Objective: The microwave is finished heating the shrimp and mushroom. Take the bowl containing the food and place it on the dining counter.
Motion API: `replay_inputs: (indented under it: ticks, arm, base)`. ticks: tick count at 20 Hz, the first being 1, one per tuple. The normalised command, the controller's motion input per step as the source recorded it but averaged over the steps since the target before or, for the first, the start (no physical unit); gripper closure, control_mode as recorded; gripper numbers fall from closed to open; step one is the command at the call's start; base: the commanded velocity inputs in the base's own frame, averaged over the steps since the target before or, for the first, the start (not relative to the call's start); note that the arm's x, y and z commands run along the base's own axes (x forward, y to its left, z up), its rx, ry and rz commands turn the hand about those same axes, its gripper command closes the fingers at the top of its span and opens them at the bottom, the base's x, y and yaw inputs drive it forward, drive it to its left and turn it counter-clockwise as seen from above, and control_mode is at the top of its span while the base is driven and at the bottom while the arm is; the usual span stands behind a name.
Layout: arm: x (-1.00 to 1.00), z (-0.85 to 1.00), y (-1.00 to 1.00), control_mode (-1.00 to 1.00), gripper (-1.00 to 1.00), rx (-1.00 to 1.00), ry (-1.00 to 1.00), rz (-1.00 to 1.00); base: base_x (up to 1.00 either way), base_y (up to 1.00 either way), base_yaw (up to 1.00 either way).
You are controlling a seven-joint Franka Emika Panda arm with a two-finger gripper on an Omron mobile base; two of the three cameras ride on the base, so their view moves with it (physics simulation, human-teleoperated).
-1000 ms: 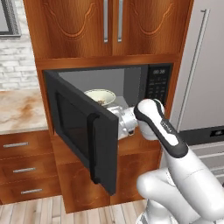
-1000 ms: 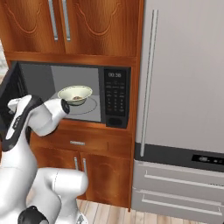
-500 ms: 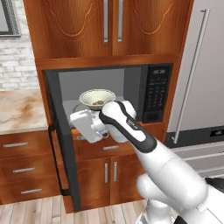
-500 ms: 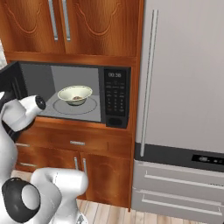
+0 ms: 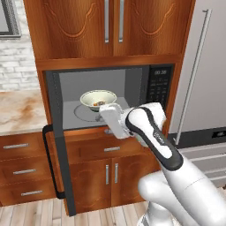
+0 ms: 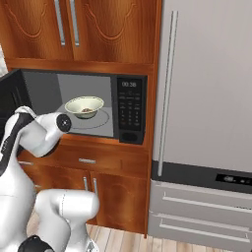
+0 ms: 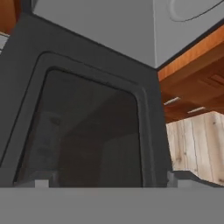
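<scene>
The black microwave (image 5: 159, 88) stands wide open, and its door (image 5: 59, 145) is swung out to the left, edge-on to me. On the turntable inside sits the pale cream-green bowl (image 5: 98, 99) (image 6: 84, 106), holding the small orange and brown pieces of shrimp and mushroom (image 5: 100, 103). My hand (image 5: 112, 119) hovers just in front of the microwave's opening, below and right of the bowl, touching nothing. In the hand view my gripper (image 7: 109, 181) faces the door's dark glass (image 7: 87, 131), open, with nothing between its fingers. The dining counter is out of view.
A tall steel fridge (image 6: 206, 98) stands right of the microwave cabinet. A marbled counter (image 5: 17, 112) over wooden drawers (image 5: 17, 170) lies to the left, beyond the open door. Upper cabinets (image 5: 110, 26) hang above, and lower cabinet doors (image 5: 110, 174) sit below.
The microwave door has swung from half open to fully open. My hand has drawn back to the right, from the door to the front of the opening. The bowl has not moved.
</scene>
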Motion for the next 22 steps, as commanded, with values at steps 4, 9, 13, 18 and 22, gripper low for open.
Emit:
replay_inputs:
  ticks: [4,9,13,18,22]
  arm:
    - [0.09,0.54,-1.0,-1.0,-1.0,0.0,0.13,-0.45]
    - [0.91,0.2,-1.0,-1.0,-1.0,-0.01,0.2,-0.16]
    - [0.87,0.02,-0.96,-1.0,-1.0,-0.01,0.28,-0.06]
    - [0.27,-0.14,-0.12,-1.0,-1.0,0.0,0.0,-0.01]
    - [0.85,-0.35,0.01,-1.0,-1.0,0.0,0.05,-0.01]
  base:
    - [0.0,0.0,0.0]
    - [0.0,0.0,0.0]
    - [0.0,0.0,0.0]
    - [0.0,0.0,0.0]
    - [0.0,0.0,0.0]
